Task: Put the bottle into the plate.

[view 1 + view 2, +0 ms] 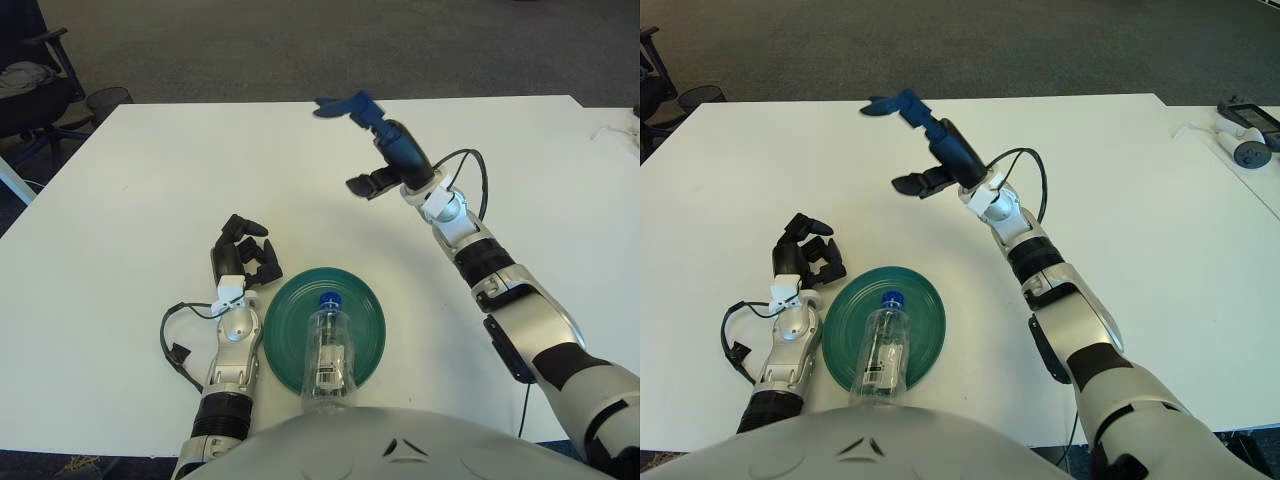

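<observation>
- counter (pixel 130 190): white; carries the plate
- plate (pixel 372 318): green, near the counter's front edge, just right of the left hand
- bottle (pixel 326 352): clear, blue cap; lies across the plate
- right hand (pixel 378 140): raised beyond the plate; fingers (pixel 335 104) spread, holding nothing
- left hand (pixel 243 258): fingers curled, holding nothing

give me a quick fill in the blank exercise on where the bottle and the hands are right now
1. The plastic bottle lies on its side on the green ____.
2. The bottle's cap is ____ in colour.
3. The right hand is raised over the white table with its fingers ____.
4. The left hand shows beside the plate on its ____ side.

Missing words: plate; blue; open; left
</observation>
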You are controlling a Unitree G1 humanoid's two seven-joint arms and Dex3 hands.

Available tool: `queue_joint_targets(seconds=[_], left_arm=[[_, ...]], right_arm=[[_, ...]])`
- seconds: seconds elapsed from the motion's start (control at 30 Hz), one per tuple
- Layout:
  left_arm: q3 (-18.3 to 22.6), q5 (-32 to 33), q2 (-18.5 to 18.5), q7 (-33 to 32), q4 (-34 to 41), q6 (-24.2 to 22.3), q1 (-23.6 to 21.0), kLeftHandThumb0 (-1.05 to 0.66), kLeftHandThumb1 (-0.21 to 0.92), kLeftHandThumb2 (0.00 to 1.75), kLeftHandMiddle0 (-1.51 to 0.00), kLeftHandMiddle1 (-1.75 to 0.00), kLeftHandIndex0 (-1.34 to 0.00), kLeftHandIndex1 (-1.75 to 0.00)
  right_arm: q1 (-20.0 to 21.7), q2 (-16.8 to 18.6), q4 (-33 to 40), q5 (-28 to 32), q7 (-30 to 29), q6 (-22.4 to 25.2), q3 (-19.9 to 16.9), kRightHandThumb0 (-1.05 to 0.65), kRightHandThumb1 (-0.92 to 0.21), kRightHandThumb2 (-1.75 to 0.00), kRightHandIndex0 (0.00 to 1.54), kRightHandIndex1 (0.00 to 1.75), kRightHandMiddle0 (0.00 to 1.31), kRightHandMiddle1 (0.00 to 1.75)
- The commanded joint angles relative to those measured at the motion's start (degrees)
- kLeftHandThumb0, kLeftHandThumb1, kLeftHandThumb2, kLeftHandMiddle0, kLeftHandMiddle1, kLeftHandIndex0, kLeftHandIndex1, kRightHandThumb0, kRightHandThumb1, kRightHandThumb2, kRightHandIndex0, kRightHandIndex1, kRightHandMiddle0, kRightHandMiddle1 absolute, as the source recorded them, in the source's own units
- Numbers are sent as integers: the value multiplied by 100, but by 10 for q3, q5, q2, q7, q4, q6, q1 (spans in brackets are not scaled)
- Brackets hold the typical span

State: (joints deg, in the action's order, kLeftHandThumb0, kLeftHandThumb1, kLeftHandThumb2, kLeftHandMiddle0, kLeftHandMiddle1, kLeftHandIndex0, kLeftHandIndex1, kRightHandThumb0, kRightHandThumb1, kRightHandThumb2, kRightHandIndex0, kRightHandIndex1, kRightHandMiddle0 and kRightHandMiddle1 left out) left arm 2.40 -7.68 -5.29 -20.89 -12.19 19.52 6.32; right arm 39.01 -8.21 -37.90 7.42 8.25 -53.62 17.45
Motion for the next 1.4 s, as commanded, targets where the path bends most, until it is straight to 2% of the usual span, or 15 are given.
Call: queue_joint_targets(seconds=[0.0,0.17,0.4,0.53,0.67,1.0,1.37], left_arm=[[-1,1,-3,12,-5,-53,44,-58,7,163,-135,-175,-82,-175],[-1,6,-7,18,13,-65,52,-58,8,161,-134,-175,-81,-175],[-3,4,-10,20,29,-72,61,-57,9,160,-133,-175,-80,-175],[-2,4,-11,21,33,-74,63,-57,9,159,-132,-175,-80,-175],[-1,6,-9,25,33,-72,65,-57,9,159,-132,-175,-80,-175],[2,8,-6,29,27,-60,63,-58,8,161,-134,-175,-81,-175],[5,7,-4,30,19,-56,56,-59,6,164,-134,-175,-83,-175]], right_arm=[[-32,19,-2,59,33,64,-41,-72,-73,-66,11,74,0,116],[-56,37,15,88,71,114,-76,-69,-67,-71,8,81,0,119],[-97,63,39,108,99,143,-114,-63,-54,-83,7,90,0,124],[-126,72,32,101,101,134,-136,-60,-50,-89,6,92,0,124],[-154,73,-10,90,95,104,-167,-60,-52,-90,5,89,0,121],[-152,88,-80,44,53,61,-204,-60,-60,-87,4,82,0,113],[-151,88,-116,27,20,51,-237,-51,-64,-91,3,80,0,109]])
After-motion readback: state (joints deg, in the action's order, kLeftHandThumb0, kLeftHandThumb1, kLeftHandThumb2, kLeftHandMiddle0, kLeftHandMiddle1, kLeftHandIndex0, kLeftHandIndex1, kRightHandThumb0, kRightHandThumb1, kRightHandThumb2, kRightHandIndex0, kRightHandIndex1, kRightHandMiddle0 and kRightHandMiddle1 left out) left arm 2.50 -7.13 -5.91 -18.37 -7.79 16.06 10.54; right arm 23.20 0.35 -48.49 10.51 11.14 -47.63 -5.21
